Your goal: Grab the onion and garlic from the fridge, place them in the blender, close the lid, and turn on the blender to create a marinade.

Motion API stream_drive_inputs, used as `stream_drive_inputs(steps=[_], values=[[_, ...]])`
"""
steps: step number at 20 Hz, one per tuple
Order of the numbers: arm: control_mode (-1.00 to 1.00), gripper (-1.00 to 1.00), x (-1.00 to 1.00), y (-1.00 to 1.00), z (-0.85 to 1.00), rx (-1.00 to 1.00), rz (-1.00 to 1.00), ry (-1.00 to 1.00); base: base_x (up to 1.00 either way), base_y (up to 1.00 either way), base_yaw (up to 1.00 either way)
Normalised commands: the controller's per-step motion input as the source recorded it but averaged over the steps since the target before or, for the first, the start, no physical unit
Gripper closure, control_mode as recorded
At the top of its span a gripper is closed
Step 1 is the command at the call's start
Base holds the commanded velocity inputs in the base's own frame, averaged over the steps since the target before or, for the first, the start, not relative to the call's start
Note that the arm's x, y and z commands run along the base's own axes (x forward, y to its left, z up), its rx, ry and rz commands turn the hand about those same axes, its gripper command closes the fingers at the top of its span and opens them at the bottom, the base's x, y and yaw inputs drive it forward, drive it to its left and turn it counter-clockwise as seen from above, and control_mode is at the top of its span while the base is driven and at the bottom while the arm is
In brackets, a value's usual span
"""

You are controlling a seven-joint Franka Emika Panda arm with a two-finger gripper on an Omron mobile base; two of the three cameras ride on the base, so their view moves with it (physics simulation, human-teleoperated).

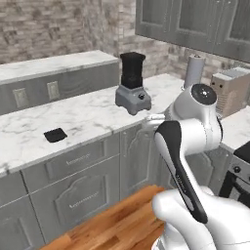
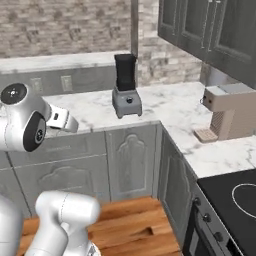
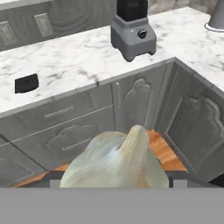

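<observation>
On the marble worktop (image 1: 88, 114), the flat black lid (image 1: 55, 135) lies well to the left of the blender (image 1: 133, 84). The blender stands near the worktop's inner corner, its black jar uncovered; its contents cannot be made out. To the blender's right stand a pale paper-towel roll (image 1: 194, 71) and a beige coffee machine (image 2: 226, 111). The tool (image 3: 114, 181) holds the garlic (image 3: 116, 161), jaws wide around the bulb, in front of the lower cabinets.

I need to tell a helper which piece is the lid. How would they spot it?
Start at the marble counter with the blender on it. Left of the blender, near the front edge, lies the lid: a small flat black square, the only dark thing lying flat there.
</observation>
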Motion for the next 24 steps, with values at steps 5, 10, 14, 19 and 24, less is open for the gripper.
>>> stream_drive_inputs(steps=[5, 10, 14, 19, 24], values=[[1.0, 1.0, 0.0, 0.0, 0.0, 0.0, 0.0, 0.0, 1.0, -0.51, 0.15], [1.0, 1.0, 0.0, 0.0, 0.0, 0.0, 0.0, 0.0, 0.88, -0.14, 0.11], [1.0, 1.0, 0.0, 0.0, 0.0, 0.0, 0.0, 0.0, 0.5, 0.0, 0.27], [1.0, 1.0, 0.0, 0.0, 0.0, 0.0, 0.0, 0.0, 0.49, -0.01, 0.24], [1.0, 1.0, 0.0, 0.0, 0.0, 0.0, 0.0, 0.0, 0.62, -0.17, 0.05]])
